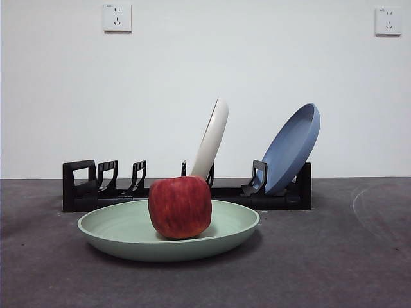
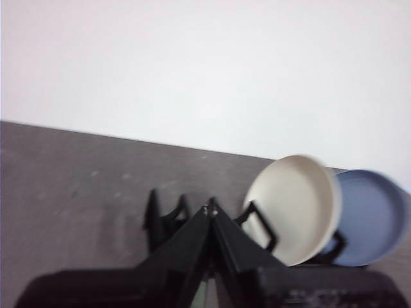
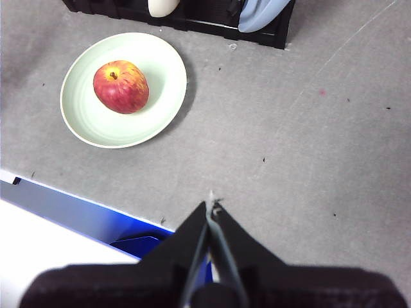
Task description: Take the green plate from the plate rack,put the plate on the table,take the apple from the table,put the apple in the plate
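Right wrist view: apple [image 3: 121,86] in green plate [image 3: 96,125], well apart from right gripper [image 3: 210,208] (pressed together).

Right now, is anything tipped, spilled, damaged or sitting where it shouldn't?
Nothing stands out. The apple sits upright in the green plate, which lies flat on the table in front of the plate rack. The cream plate and blue plate lean in their slots. Both end effectors are clear of them.
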{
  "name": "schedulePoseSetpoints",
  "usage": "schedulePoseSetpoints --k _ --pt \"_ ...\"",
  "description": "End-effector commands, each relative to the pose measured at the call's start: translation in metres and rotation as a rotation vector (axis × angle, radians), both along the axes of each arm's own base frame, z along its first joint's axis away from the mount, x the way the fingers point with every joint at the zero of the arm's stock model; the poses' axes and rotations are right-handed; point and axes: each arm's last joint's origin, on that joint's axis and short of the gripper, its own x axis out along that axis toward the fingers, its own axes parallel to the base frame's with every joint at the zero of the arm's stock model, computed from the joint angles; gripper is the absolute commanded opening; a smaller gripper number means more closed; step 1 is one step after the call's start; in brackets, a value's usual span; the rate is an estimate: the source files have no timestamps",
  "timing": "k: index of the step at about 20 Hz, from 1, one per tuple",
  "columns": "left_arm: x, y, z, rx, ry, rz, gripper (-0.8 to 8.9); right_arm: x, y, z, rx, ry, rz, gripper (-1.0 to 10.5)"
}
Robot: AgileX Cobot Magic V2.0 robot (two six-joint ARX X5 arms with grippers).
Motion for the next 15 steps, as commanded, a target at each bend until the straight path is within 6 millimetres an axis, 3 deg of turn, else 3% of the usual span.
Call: schedulePoseSetpoints --k 1,3,6,10,15 --pt "0.004 0.003 -0.040 0.018 -0.006 0.046 -0.03 0.001 0.001 -0.001 0.003 0.002 -0.005 0.0" --pt "0.006 0.006 -0.068 0.016 -0.012 0.076 -0.03 0.001 0.001 -0.001 0.003 0.002 -0.005 0.0" --pt "0.010 0.007 -0.093 0.015 -0.034 0.094 -0.03 0.001 0.001 -0.001 0.003 0.002 -0.005 0.0" --pt "0.016 0.007 -0.117 0.030 -0.004 0.096 -0.03 0.001 0.000 -0.001 0.000 0.000 -0.009 0.0" --pt "0.015 0.008 -0.129 0.103 0.112 0.098 -0.03 0.001 0.000 -0.001 -0.006 -0.005 -0.015 0.0"
